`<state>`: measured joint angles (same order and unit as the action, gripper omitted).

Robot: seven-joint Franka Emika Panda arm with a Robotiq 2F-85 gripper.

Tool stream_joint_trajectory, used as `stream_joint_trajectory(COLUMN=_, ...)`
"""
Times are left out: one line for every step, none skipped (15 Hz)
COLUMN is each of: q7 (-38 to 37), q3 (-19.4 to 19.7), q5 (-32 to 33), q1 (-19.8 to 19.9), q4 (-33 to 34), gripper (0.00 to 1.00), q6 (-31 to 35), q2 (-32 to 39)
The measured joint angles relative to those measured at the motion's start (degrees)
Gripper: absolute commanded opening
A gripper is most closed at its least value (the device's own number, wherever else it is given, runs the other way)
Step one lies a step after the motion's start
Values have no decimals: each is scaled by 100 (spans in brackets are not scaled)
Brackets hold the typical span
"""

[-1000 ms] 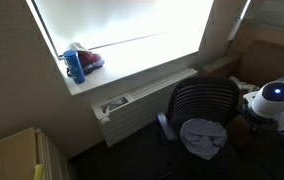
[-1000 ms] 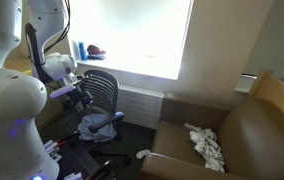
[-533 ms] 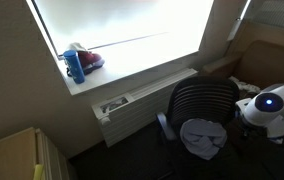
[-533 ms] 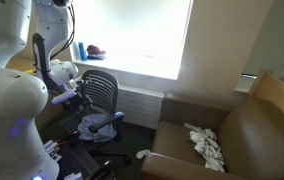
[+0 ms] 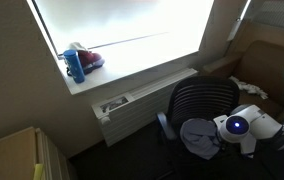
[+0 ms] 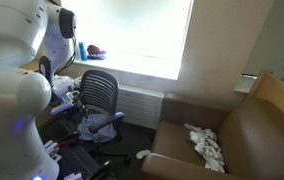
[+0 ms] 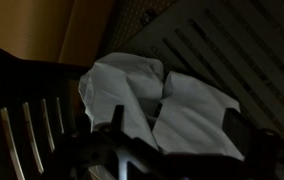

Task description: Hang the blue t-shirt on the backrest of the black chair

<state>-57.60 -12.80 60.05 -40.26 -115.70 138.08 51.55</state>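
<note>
Daylight floods through the window [image 5: 122, 30] [image 6: 147, 35], blown out to flat white in both exterior views, and the room beneath sits in heavy shadow. The wrist view is dim, grainy and soft. Only the pale t-shirt [image 7: 157, 105] catches light there, and toward 6 o'clock everything sinks into dark blur.

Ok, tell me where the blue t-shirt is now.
The blue t-shirt lies crumpled on the seat of the black chair, below the window, at the lower right in an exterior view.

Backrest [image 5: 204, 98] blocks rear, armrest [image 5: 164, 125] one side; room above t-shirt [image 5: 199, 137] open.
</note>
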Motion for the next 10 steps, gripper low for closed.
stream_joint_trajectory(q7=0, q3=-3, q5=0, q1=-2, q4=-19, gripper=100, q6=0, q2=-19)
stream_joint_trajectory(q7=0, q3=-2, q5=0, q1=2, q4=-35, gripper=100, q6=0, q2=-46)
stream_joint_trajectory(q7=-24, q3=7, q5=-21, q1=0, q4=-28, gripper=100, q6=-6, q2=-51)
stream_joint_trajectory(q7=-65, q3=35, q5=-58, q1=-4, q4=2, gripper=100, q6=-7, q2=-22)
stream_joint_trajectory(q7=-122, q3=91, q5=-80, q1=-2, q4=55, gripper=100, q6=11, q2=42)
stream_joint_trajectory(q7=-185, q3=182, q5=-83, q1=3, q4=166, gripper=100, q6=52, q2=160)
stream_joint_trajectory(q7=-197, q3=275, q5=-107, q1=20, q4=321, gripper=100, q6=122, q2=343)
stream_joint_trajectory(q7=-209, q3=362, q5=-134, q1=39, q4=531, gripper=100, q6=171, q2=581)
stream_joint_trajectory(q7=-213, q3=434, q5=-163, q1=50, q4=758, gripper=100, q6=190, q2=832)
stream_joint_trajectory(q7=-212, q3=482, q5=-224, q1=50, q4=997, gripper=100, q6=192, q2=1075)
